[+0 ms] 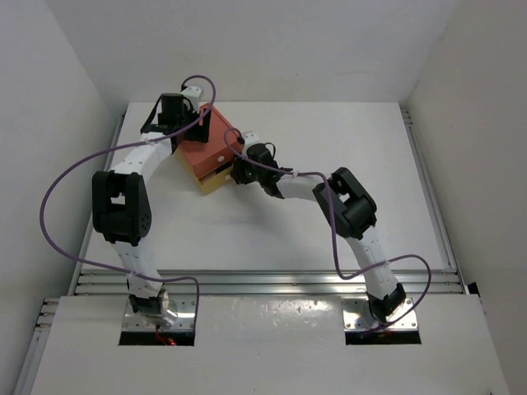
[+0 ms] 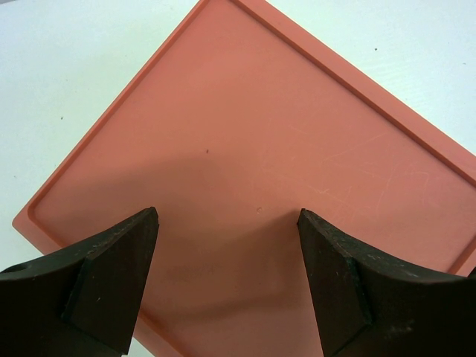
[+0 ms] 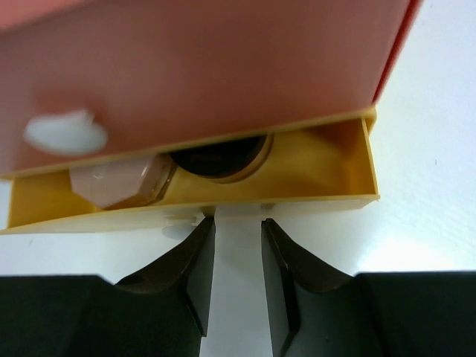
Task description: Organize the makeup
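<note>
Looking down from the overhead camera, we see an orange-red plastic drawer box standing at an angle on the far left part of the white bench, with both arms reaching to it. The left gripper is over the box's flat, rimmed lid. In its wrist view its two black fingers stand wide apart with nothing between them but the bare lid, and we cannot tell whether they touch that surface.

At the box's near side a yellow plastic drawer sticks partly out from under the orange-red front. In the open strip of it lie two of the makeup items. A tan bottle with faceted sides lies on its side at the left. Just beside it to the right is a black round compact with a brassy rim, its far part hidden beneath the box front. We cannot tell if the two touch. A white knob shows, blurred, on the orange-red front above the bottle.

The right gripper is right at the middle of the drawer's front wall, its fingertips partly open with a small gap between them. Whether they pinch a pull on the drawer front or merely rest before it we cannot tell. A purple cable loops along each arm.
</note>
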Controlling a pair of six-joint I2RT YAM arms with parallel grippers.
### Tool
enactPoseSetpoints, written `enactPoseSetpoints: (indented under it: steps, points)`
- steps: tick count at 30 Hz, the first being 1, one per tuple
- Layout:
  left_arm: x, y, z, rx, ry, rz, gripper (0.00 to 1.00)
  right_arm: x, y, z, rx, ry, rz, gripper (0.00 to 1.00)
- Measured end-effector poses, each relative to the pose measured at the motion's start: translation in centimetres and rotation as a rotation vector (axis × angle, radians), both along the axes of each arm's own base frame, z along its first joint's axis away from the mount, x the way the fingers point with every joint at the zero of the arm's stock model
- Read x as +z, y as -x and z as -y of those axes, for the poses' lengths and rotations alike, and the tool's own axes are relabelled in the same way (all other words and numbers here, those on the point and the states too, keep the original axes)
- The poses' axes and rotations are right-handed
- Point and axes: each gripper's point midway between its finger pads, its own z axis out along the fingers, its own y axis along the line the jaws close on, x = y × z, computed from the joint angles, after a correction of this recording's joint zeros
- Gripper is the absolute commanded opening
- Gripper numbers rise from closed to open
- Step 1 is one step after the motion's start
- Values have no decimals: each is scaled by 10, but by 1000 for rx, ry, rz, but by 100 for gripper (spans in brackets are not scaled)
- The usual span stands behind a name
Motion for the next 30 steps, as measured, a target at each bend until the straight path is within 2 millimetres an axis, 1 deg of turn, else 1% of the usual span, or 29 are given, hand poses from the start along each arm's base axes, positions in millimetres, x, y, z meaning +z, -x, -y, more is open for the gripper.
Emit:
enactPoseSetpoints:
  steps: [4, 8, 17, 24, 25, 27, 28, 30]
  points:
    - [0, -1, 1, -5, 4, 5, 82, -9, -17, -10, -23, -8, 11, 34]
    - [0, -1, 2, -7, 5, 6, 82, -18, -22, -9, -45, 2, 9, 35]
    - [0, -1, 2, -7, 6, 9, 82, -11, -34, -3, -156, -13, 48, 35]
    - [0, -3, -1, -6, 9, 17, 82, -10, -34, -3, -218, -47, 32, 33]
    - [0, -3, -1, -6, 9, 17, 82, -10, -33, -1, -222, -54, 39, 33]
    - [0, -3, -1, -7, 11, 17, 82, -16, -18, 14, -235, -38, 22, 35]
    - [0, -3, -2, -7, 13, 17, 82, -17, -6, 24, -236, -29, 13, 36]
    - [0, -2, -2, -12, 17, 12, 82, -16, 19, 46, -241, -3, -10, 42]
